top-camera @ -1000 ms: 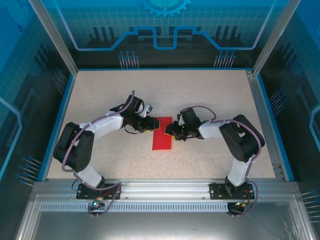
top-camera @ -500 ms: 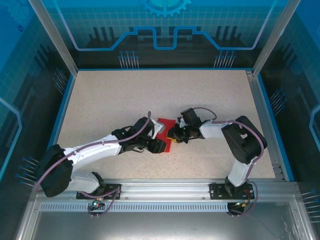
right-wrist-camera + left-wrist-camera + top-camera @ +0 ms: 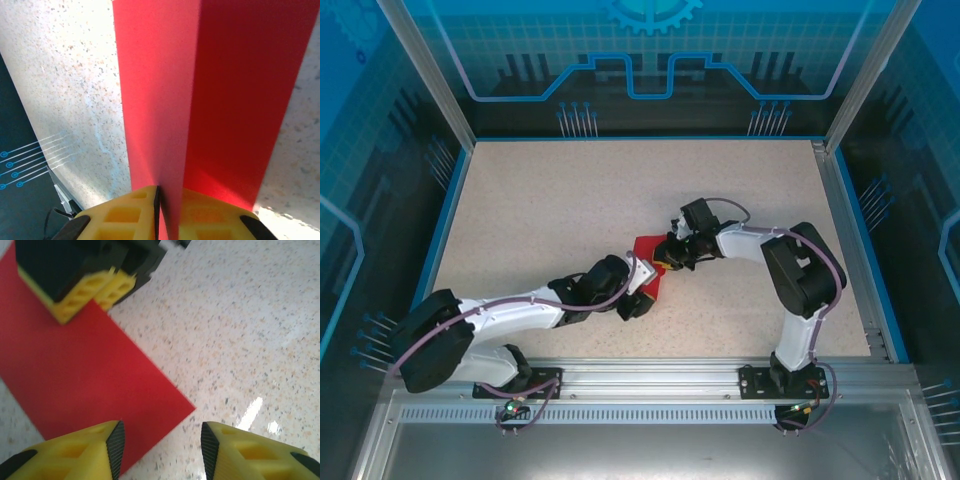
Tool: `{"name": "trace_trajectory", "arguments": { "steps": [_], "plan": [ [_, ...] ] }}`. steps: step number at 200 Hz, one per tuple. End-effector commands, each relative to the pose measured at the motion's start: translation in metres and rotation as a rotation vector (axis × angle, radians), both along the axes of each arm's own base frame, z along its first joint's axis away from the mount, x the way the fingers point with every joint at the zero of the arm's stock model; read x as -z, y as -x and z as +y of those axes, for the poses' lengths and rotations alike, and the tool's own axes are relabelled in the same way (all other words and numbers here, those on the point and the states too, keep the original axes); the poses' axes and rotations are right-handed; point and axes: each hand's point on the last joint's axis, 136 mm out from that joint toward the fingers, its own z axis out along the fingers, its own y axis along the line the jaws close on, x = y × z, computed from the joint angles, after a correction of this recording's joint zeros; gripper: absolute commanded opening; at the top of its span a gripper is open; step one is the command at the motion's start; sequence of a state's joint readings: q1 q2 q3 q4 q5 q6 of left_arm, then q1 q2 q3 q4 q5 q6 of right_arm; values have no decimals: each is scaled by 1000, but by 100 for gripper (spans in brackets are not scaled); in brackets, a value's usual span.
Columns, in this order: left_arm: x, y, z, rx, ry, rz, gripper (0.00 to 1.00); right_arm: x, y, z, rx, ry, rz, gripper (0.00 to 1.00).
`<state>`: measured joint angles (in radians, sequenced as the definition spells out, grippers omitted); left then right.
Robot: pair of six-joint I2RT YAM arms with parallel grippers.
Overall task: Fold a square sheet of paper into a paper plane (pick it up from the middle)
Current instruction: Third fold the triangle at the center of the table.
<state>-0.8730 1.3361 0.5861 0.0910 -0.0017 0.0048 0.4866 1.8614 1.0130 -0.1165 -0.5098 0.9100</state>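
The sheet of paper (image 3: 200,90), thin matte red, is folded into a long strip with one flap raised and lies mid-desk (image 3: 540,210) on a speckled beige surface. The right hand (image 3: 157,210) is slightly open around the flap's edge. The left hand (image 3: 160,450) is half-spread over a sharp corner, holding nothing.

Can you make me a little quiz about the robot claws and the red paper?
1. True or false: the left claw is squeezing the red paper.
2. Which claw is pinching the paper? A) the right claw B) the left claw C) neither of them.
3. Fill the gap: the claws' fingers are mostly ____ in colour.
Key: 1 false, because it hangs open over the paper's corner; 2 C; 3 yellow.
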Motion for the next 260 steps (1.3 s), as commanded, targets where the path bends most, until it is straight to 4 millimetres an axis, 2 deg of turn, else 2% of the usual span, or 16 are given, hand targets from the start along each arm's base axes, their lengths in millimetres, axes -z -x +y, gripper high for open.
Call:
{"name": "trace_trajectory", "arguments": {
  "steps": [1,28,49,95,135,192,227,260],
  "plan": [
    [-11,1,-25,173,20,-133,47,3,3,-5,-38,-2,37,15],
    [1,17,-37,308,-66,-166,47,4,1,-8,-31,-4,39,13],
    [9,26,-37,335,-99,-174,48,4,-2,-10,-31,-7,32,11],
    [31,30,-32,355,-216,-230,49,4,-9,-11,-37,-25,31,9],
    [39,19,-31,329,-277,-290,50,2,-11,-12,-36,-31,28,9],
    [47,2,-43,300,-322,-330,53,3,-11,-12,-30,-36,33,10],
    [41,-11,-44,238,-327,-365,53,2,-11,-12,-27,-36,35,10],
    [35,-17,-43,205,-329,-393,49,2,-11,-12,-30,-35,37,10]
  ]
}}
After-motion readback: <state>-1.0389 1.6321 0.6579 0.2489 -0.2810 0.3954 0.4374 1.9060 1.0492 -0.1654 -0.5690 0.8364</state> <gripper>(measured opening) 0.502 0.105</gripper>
